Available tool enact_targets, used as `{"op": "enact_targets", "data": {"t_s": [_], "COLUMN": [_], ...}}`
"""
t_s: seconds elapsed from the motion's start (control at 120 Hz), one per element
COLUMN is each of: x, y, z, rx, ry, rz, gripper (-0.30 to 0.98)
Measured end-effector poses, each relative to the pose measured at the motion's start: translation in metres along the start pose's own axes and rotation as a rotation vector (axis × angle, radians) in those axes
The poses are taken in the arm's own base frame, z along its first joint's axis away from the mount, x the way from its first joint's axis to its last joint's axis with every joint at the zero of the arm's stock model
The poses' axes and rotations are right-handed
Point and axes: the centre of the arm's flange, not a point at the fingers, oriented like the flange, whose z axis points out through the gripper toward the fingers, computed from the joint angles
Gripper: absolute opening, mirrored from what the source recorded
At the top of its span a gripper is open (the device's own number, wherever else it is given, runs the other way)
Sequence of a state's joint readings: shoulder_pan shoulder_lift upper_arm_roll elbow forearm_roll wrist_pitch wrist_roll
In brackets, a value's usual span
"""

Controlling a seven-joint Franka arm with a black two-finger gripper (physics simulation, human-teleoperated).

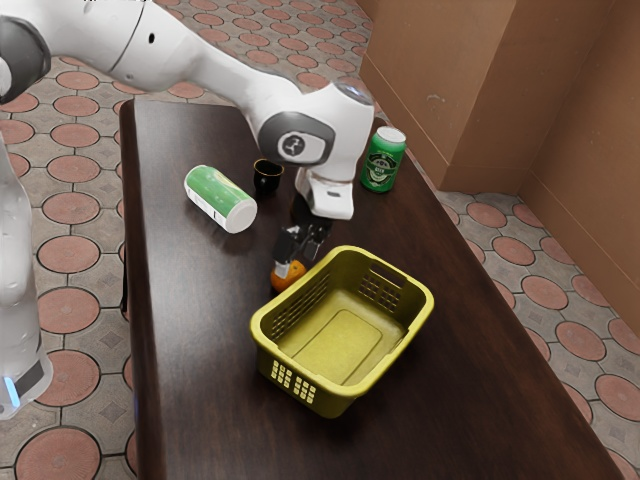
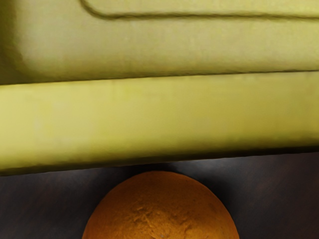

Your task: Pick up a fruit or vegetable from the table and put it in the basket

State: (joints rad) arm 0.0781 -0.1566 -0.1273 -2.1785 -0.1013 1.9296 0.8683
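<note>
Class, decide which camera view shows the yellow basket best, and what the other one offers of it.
The exterior view: the basket appears there with its rim all the way round, its slotted walls and its floor. The wrist view gives a close-up of one stretch of rim and part of the floor.

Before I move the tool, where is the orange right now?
The orange is at the tool, beside the yellow basket, outside its rim.

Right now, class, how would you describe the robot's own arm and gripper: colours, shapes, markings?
The arm is glossy white with rounded, tubular segments and dark grey joint caps; one cap bears a small pale emblem. The gripper is black and angular, below a white, blocky hand.
</note>
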Motion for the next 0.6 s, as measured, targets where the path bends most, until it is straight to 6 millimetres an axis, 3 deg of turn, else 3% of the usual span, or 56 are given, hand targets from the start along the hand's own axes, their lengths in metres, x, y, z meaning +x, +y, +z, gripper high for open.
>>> {"op": "enact_targets", "data": {"t_s": [0.517, 0.6], "x": [0.006, 0.006], "y": [-0.012, -0.013], "z": [0.03, 0.031], "rx": [-0.028, -0.028], "ry": [-0.016, -0.016], "rz": [-0.016, -0.017], "gripper": [0.68, 0.63]}}
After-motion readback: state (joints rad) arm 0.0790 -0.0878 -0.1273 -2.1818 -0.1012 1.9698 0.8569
